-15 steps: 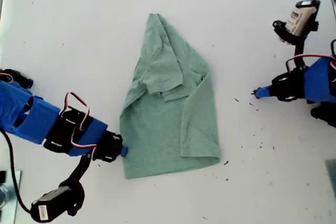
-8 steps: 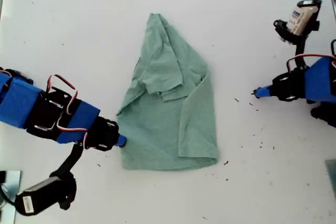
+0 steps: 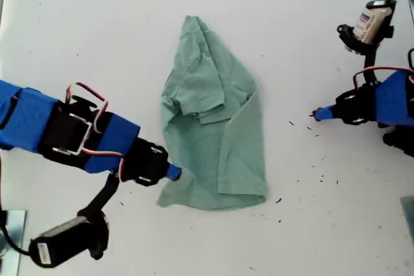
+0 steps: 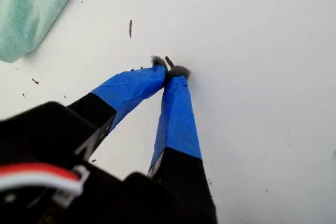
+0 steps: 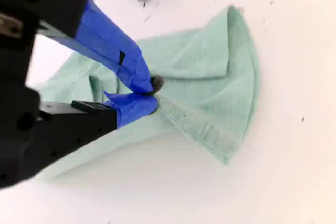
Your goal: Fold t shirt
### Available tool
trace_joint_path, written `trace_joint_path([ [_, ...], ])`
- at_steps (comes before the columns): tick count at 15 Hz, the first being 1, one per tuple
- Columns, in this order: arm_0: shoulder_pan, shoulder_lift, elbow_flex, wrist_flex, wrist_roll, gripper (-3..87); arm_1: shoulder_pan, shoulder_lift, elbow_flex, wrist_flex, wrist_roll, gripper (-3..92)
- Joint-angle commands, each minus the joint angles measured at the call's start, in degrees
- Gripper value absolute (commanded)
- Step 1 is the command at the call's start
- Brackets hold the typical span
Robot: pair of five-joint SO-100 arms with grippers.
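While the t shirt (image 3: 213,137) lies partly folded near the middle of the white bench (image 3: 97,30), its narrow end points toward the bench's far edge in the exterior view and its wider hem end lies toward the near edge. A sleeve is folded in over the body, and the hem corner toward the exterior view's left is bunched and pulled inward, so that side of the cloth has a ragged, tucked line.

My second gripper (image 3: 173,173) reaches in from the exterior view's left, its blue and black arm stretched low across the bench, with the tip at that bunched hem corner. In the second wrist view my second gripper (image 5: 151,94) has its blue-taped fingers (image 5: 137,72) pinched together on a fold of the t shirt (image 5: 210,77) edge, the seam running out from between the tips.

My first gripper (image 3: 315,114) stands well apart from the cloth, near the bench edge at the exterior view's right, tip down toward the bare surface. In the first wrist view my first gripper (image 4: 169,71) shows its fingers (image 4: 176,114) meeting at the tips with nothing between them, resting at the bench (image 4: 262,51), with a corner of the t shirt (image 4: 29,9) off to one side
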Motion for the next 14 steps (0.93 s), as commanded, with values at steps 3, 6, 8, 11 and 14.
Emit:
trace_joint_path([
  [3, 0.4, -27.4, -37.2, 5.2, 5.4, -0.2, -0.7, 0.9, 1.8, 0.4, -0.3, 2.4],
  [6, -2.9, -32.3, -37.2, 0.1, 5.6, -0.2, -1.0, 0.9, 1.8, 0.4, -0.2, 2.4],
  [8, -4.5, -31.6, -37.3, -3.3, 5.9, 0.1, -1.0, 0.9, 1.8, 0.4, -0.1, 2.4],
  [11, -5.6, -31.8, -37.4, -7.7, 8.4, 21.6, -1.0, 0.9, 1.8, 0.4, -0.1, 2.4],
  [14, -6.3, -31.4, -37.0, -6.1, 9.3, 23.3, -0.8, 0.9, 1.8, 0.4, -0.2, 2.4],
])
